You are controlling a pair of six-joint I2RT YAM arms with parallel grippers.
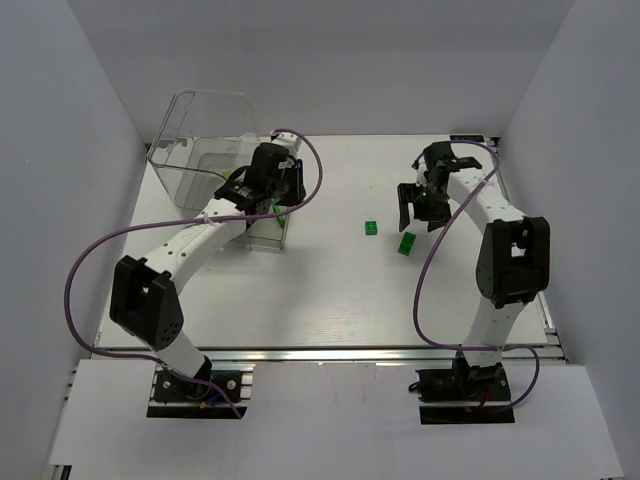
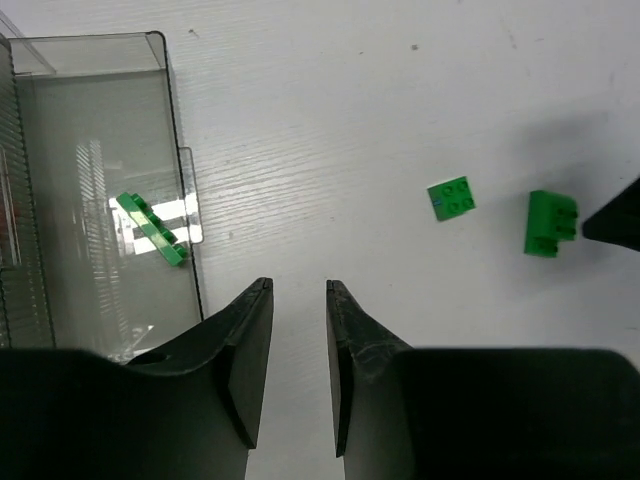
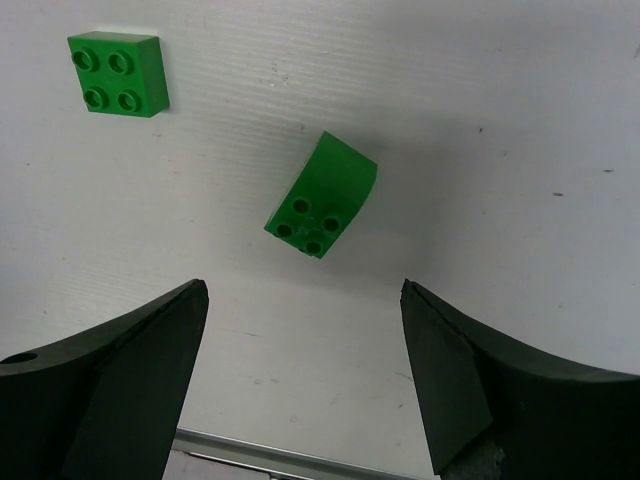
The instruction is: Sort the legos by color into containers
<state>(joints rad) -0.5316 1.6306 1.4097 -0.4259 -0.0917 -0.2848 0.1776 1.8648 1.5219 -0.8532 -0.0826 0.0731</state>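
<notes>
- The left gripper (image 2: 298, 287) has its jaws set narrowly apart, with nothing between them.
- It is over the white table (image 2: 330, 120), just beside the clear bin (image 2: 100, 110).
- A long light-green brick (image 2: 150, 228) lies inside the bin's near compartment.
- The right gripper (image 3: 303, 290) is spread wide and holds nothing.
- Just beyond its fingertips a curved green brick (image 3: 322, 195) lies tipped on its side on the table.
- A square green brick (image 3: 113, 75) sits studs-up, apart from the curved one.

You find the clear bin (image 2: 100, 110) cut off at the left wrist view's left edge; overhead, the left arm (image 1: 200, 238) hides part of its near wall; green brick (image 2: 150, 228) inside blurs through plastic.
</notes>
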